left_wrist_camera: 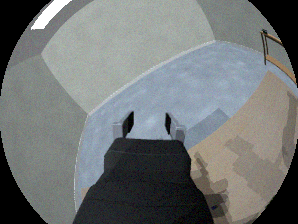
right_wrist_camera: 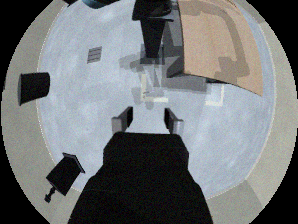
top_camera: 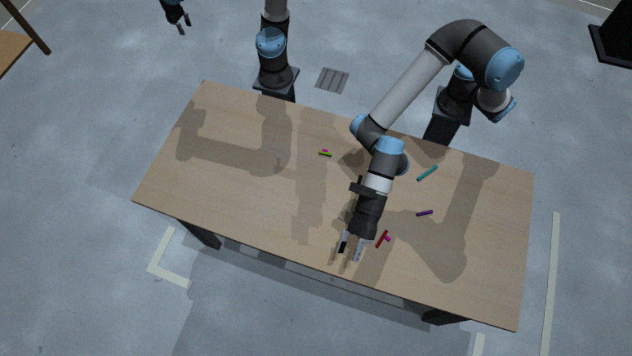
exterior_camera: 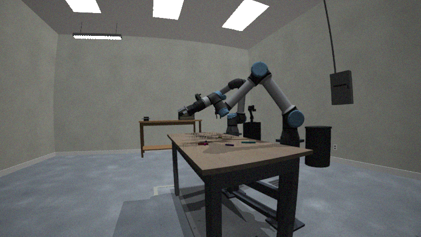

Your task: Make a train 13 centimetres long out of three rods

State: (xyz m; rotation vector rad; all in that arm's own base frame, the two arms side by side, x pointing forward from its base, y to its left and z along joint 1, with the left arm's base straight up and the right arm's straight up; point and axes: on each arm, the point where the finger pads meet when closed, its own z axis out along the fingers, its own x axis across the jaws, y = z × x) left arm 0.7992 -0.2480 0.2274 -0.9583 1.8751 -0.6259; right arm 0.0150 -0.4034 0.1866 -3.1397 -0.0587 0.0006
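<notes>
My left gripper (top_camera: 349, 255) (left_wrist_camera: 149, 118) is open and empty, high over the table's front part. My right gripper (top_camera: 184, 28) (right_wrist_camera: 148, 113) is open and empty, beyond the table's back left. A red rod (top_camera: 380, 240) (exterior_camera: 200, 144) lies near the front, a magenta rod (top_camera: 388, 238) against its side at an angle. A purple rod (top_camera: 424, 213) (exterior_camera: 229, 144) and a turquoise rod (top_camera: 427, 172) (exterior_camera: 248, 142) lie apart further right. A lime rod (top_camera: 325, 153) lies at the back middle, a second magenta rod (top_camera: 324, 150) close along its side. A blue rod (left_wrist_camera: 214, 207) is hidden in the top view.
The left arm (top_camera: 379, 166) reaches across the table (top_camera: 495, 264) and covers part of its middle. Arm shadows darken several patches. The table's front edge runs just beyond the left gripper in the top view. The right arm's base (top_camera: 275, 79) stands behind the back edge.
</notes>
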